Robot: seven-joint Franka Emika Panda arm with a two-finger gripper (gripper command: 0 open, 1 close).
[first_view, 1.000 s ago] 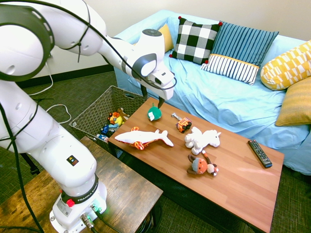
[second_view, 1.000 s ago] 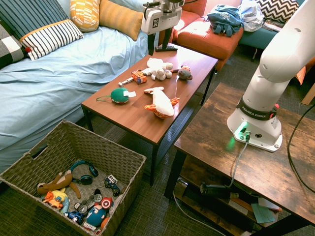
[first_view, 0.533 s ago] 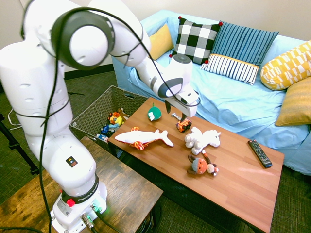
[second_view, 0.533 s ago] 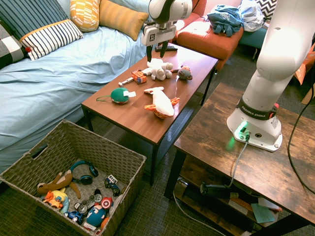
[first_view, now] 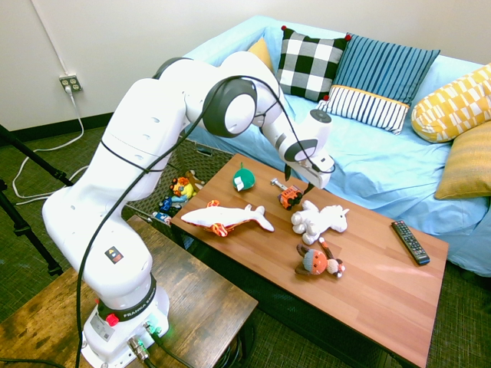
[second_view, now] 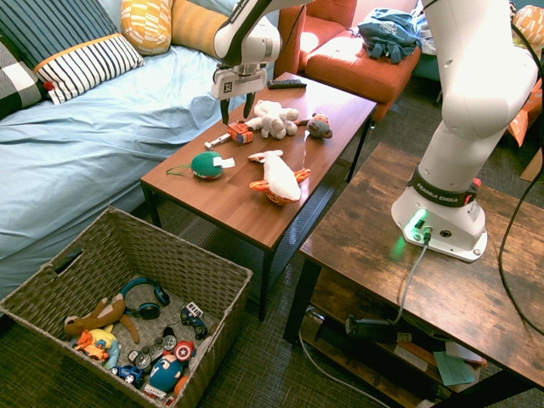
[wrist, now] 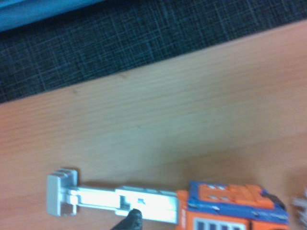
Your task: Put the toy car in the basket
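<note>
First exterior view: the arm reaches across the table [first_view: 383, 284]; the gripper [first_view: 298, 184] hangs just above the car [first_view: 289, 197], fingers apart and pointing down; the car sits on the table near the sofa-side edge, between the green ball toy [first_view: 244, 179] and the white unicorn [first_view: 317, 219]; the whale [first_view: 226, 218] lies nearer the front edge, the doll [first_view: 317, 262] further along, the remote [first_view: 410, 241] near the far end; the basket [first_view: 149, 178] stands on the floor beyond the table's end, largely hidden by the arm, with toys showing inside; the sofa [first_view: 368, 157] behind carries checked, striped and yellow cushions.

Second exterior view: the gripper [second_view: 235, 108] is over the car [second_view: 239, 133], its two dark fingers spread, one to each side above the toy, holding nothing; the car rests on the table [second_view: 246, 217] with its grey end piece pointing toward the sofa-side edge; the unicorn [second_view: 274, 118] lies just beside it, the doll [second_view: 320, 126] past that; the ball toy [second_view: 206, 165] and whale [second_view: 277, 176] lie toward the basket end; the basket [second_view: 170, 263] is on the floor, well apart from the car, holding headphones, a plush and small cars.

Wrist view: blurred; the car [wrist: 235, 208] shows orange and blue at the bottom, its grey bar stretching out along the wooden table [wrist: 168, 120]; dark carpet lies past the table edge.
</note>
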